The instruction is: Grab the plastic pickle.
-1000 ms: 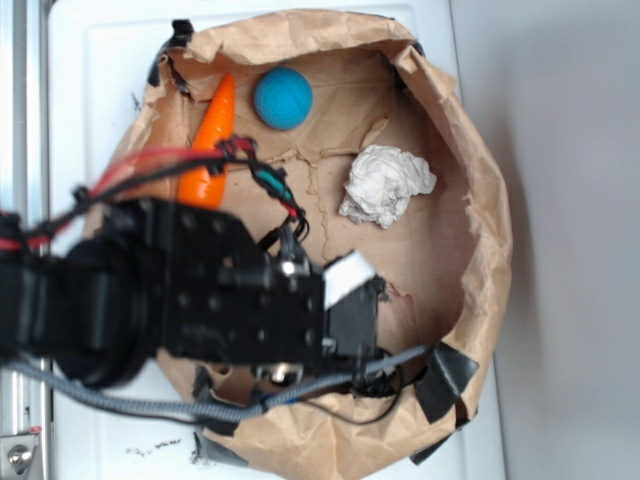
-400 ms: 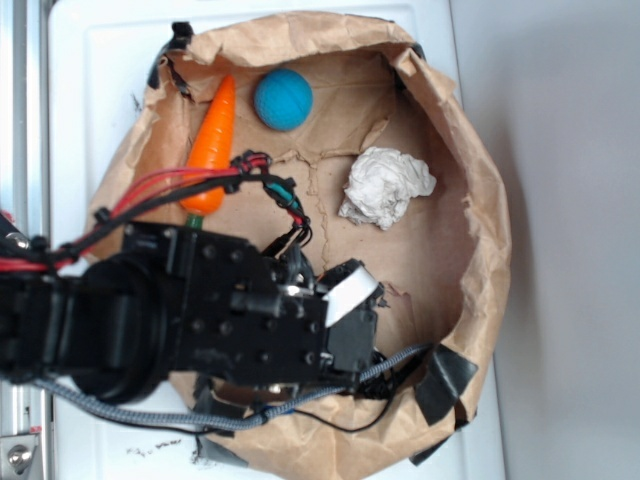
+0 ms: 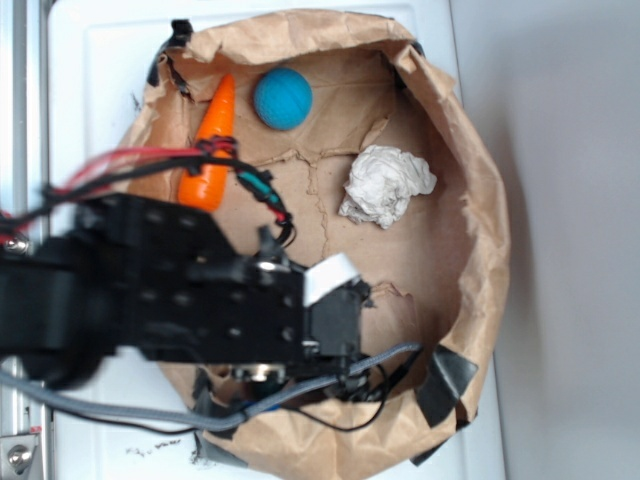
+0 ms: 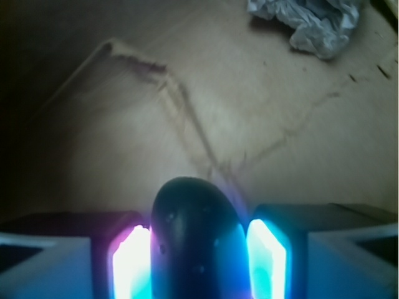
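The plastic pickle is a dark, glossy oblong with a rounded end. In the wrist view it stands between my two glowing pads, which press on both of its sides. My gripper is shut on it above the brown paper floor. From the exterior view the black arm and gripper sit over the lower left of the paper bowl and hide the pickle.
An orange carrot lies at the upper left of the brown paper bowl. A blue ball sits beside it, and a crumpled white paper lies right of centre. Black tape holds the rim.
The arm dipped toward the lower right of the bowl, then shifted back left and looks larger and blurred now. The carrot, ball and paper have stayed put.
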Controlling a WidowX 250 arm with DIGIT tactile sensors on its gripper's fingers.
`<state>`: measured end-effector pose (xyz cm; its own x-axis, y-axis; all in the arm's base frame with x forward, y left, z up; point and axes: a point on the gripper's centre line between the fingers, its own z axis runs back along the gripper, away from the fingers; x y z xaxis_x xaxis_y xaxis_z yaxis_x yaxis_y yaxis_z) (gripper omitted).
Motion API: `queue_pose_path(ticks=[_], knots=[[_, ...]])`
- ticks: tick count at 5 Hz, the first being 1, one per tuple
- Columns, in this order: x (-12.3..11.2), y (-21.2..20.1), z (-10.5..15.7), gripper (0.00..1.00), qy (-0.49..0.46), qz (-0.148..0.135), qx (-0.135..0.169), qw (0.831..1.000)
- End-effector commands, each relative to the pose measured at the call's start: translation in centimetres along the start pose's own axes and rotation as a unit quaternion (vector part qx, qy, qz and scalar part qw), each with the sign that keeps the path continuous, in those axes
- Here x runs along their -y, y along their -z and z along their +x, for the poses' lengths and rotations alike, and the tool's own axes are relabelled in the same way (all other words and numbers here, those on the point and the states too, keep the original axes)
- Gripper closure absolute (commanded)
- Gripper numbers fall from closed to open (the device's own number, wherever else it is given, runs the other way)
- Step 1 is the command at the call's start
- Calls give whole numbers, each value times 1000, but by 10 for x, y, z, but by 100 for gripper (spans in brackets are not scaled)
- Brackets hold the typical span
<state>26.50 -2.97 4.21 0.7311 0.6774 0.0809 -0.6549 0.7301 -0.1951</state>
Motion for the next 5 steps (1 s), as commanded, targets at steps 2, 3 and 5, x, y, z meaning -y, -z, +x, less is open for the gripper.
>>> queue_pose_path(ticks=[2,3,5], knots=[[10,-125,16,100,-33,56,97,993],[15,-137,21,100,-36,118,115,986],[5,-153,20,100,-50,71,147,985]])
